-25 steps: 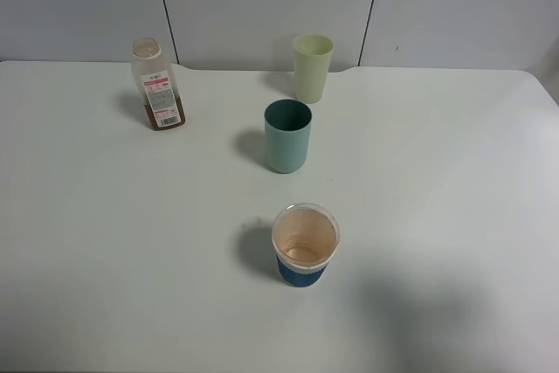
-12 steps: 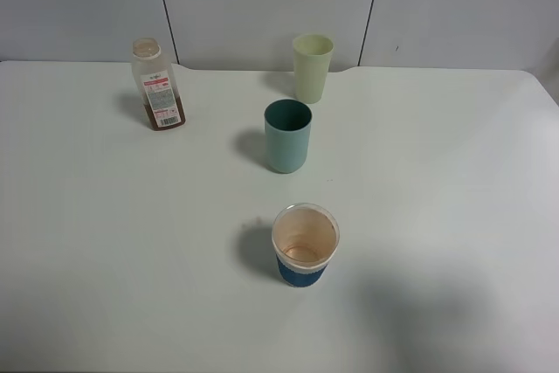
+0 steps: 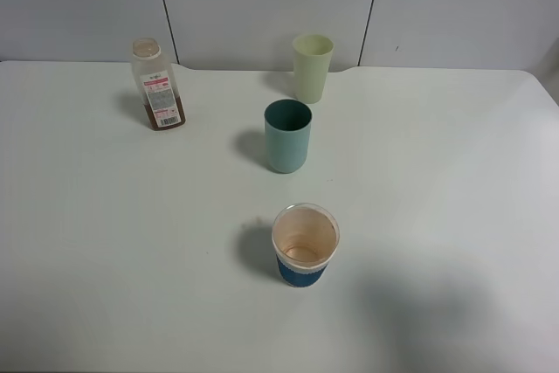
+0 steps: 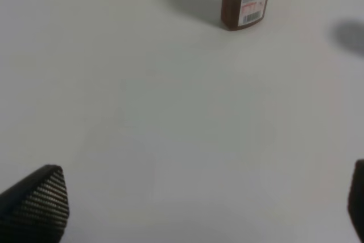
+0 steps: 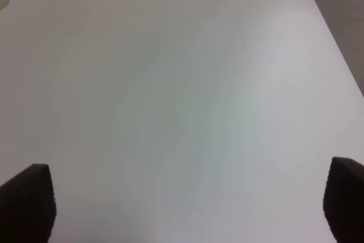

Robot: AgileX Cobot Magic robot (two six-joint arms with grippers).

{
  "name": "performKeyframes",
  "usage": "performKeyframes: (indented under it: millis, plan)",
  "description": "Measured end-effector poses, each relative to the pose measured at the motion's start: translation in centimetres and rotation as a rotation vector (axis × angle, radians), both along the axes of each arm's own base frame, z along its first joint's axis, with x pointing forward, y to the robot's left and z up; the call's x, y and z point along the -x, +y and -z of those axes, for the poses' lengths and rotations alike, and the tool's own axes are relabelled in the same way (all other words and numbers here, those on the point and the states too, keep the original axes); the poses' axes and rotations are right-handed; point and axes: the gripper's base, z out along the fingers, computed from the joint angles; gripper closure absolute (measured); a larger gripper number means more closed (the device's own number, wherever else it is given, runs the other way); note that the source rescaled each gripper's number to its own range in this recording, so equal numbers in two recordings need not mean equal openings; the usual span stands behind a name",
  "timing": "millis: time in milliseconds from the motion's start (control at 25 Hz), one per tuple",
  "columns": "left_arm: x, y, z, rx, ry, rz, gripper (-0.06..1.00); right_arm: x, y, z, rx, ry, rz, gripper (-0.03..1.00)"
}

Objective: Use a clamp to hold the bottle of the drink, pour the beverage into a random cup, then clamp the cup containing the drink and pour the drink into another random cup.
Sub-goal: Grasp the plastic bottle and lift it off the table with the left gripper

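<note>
The bottle of the drink stands upright at the back left of the white table, capless, with brown beverage low in it. Its lower part shows ahead in the left wrist view. The pale yellow-green cup stands at the back centre. Just in front of it is the teal cup. My left gripper is open over bare table, well short of the bottle. My right gripper is open too, above bare table. Neither arm shows in the high view.
A wide paper cup with a blue base stands nearer the front centre, brownish inside. The white table ends at a grey wall behind. In the right wrist view the table's edge runs along one side.
</note>
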Motion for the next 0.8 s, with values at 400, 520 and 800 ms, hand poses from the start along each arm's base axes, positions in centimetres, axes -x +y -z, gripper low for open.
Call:
performKeyframes:
  millis: [400,520,800]
  plan:
    - [0.00,0.00,0.00,0.000,0.000,0.000,-0.06,0.00,0.00,0.00,0.000,0.000,0.000,-0.03]
    - [0.00,0.00,0.00,0.000,0.000,0.000,-0.06,0.00,0.00,0.00,0.000,0.000,0.000,-0.03]
    - [0.00,0.00,0.00,0.000,0.000,0.000,-0.06,0.00,0.00,0.00,0.000,0.000,0.000,-0.03]
